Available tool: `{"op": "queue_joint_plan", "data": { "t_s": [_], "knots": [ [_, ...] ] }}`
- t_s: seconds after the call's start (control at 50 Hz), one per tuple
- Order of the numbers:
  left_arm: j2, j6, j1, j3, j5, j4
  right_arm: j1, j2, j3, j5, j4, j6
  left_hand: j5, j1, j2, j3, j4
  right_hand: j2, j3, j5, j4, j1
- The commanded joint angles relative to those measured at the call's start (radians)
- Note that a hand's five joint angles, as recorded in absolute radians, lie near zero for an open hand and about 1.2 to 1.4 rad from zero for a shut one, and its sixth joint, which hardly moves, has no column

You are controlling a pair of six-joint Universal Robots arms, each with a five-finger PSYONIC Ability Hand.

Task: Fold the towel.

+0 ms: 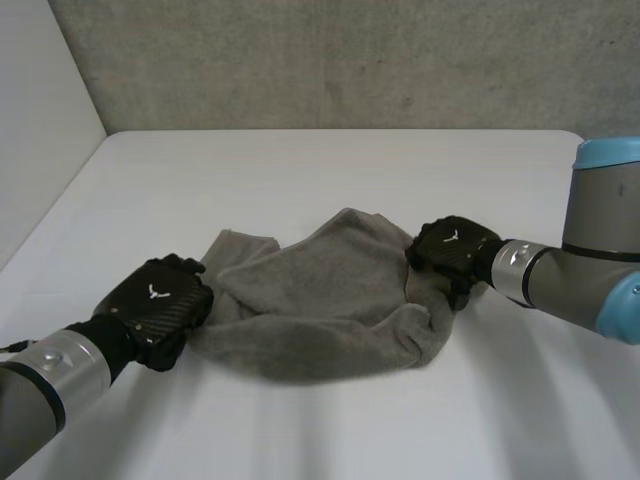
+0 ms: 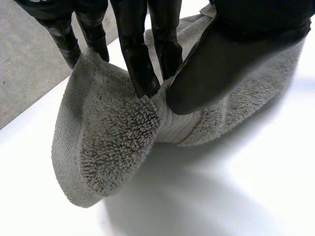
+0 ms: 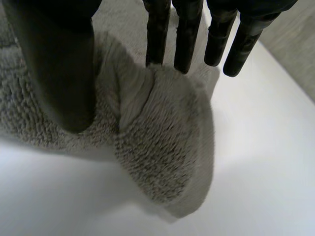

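Grey towel [image 1: 320, 300] lies bunched up in middle of white table [image 1: 300, 170], part lifted off table at both ends. Left hand [image 1: 158, 305] at towel's left end. Fingers [image 2: 140, 59] and thumb [image 2: 216, 64] squeeze thick fold of towel between them, edge of cloth hanging below. Right hand [image 1: 452, 248] at towel's right end. Its fingers [image 3: 157, 34] press on one side of raised fold, thumb [image 3: 61, 64] on other side, pinching it. Towel sags between both hands, lower edge touching table.
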Motion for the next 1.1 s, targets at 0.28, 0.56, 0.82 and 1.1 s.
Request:
{"op": "queue_joint_plan", "data": {
  "t_s": [0.28, 0.56, 0.82, 1.1],
  "knots": [
    [-0.014, 0.0, 0.025, 0.011, 0.023, 0.018, -0.069, -0.29, 0.213, -0.092, -0.001, 0.0, 0.08, 0.125, 0.1, -0.051, -0.059, 0.859, -0.042, 0.851, -0.076, 0.865],
    [0.01, -0.003, 0.088, 0.034, 0.025, 0.013, -0.14, -0.419, 0.365, -0.116, 0.108, -0.179, 0.08, 0.125, 0.1, -0.051, -0.059, 0.859, -0.042, 0.851, -0.076, 0.865],
    [0.012, -0.011, 0.127, 0.082, 0.089, 0.008, -0.158, -0.412, 0.364, -0.158, 0.214, -0.319, 0.08, 0.125, 0.1, -0.051, -0.059, 0.076, -0.042, 0.069, -0.076, 0.082],
    [-0.014, -0.011, 0.124, 0.053, 0.1, 0.008, -0.166, -0.381, 0.423, -0.159, 0.214, -0.314, 0.08, 0.125, 0.1, -0.051, -0.059, 0.064, -0.042, 0.057, -0.076, 0.071]
  ]
}}
